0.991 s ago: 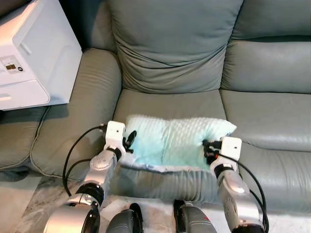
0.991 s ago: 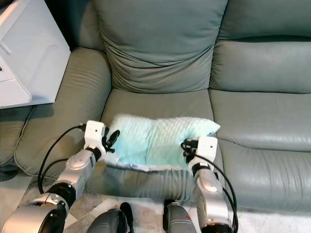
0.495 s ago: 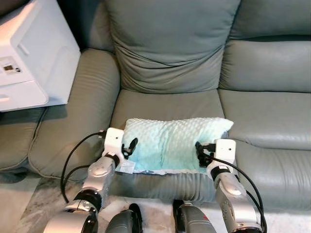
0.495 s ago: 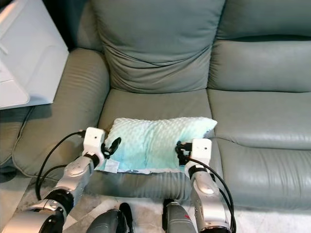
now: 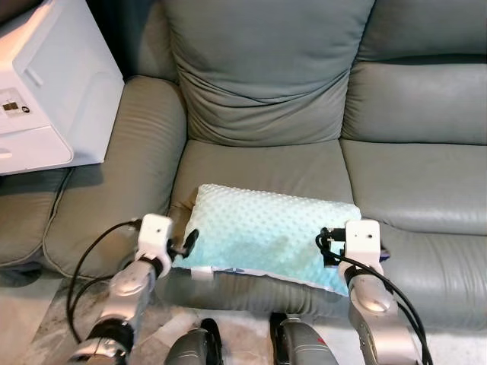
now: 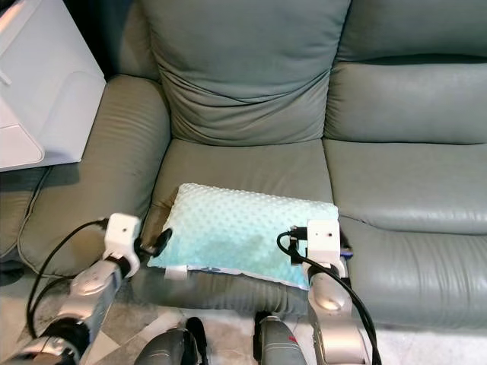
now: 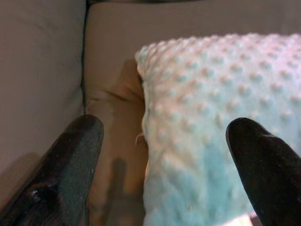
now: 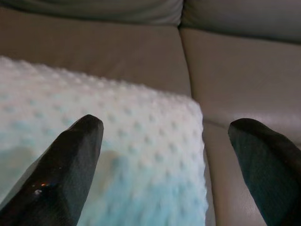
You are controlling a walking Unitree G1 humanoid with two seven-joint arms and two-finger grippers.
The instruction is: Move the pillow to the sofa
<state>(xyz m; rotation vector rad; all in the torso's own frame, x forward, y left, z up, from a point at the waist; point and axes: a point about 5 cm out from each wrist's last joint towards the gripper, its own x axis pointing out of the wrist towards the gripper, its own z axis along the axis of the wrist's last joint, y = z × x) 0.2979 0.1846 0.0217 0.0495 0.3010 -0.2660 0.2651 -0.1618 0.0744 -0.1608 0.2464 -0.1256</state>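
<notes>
Mint-green and bumpy, the pillow (image 5: 270, 236) lies flat on the sofa (image 5: 259, 163) seat in the eye views. Left wrist view – the left gripper (image 7: 164, 165) gapes wide at its edge. Right wrist view – the right gripper (image 8: 164, 165) gapes too. Letting go looks done; next, pull both arms away.

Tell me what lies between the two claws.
The mint dotted pillow lies flat on the sofa seat between the left claw and right claw, as the left eye view shows.
</notes>
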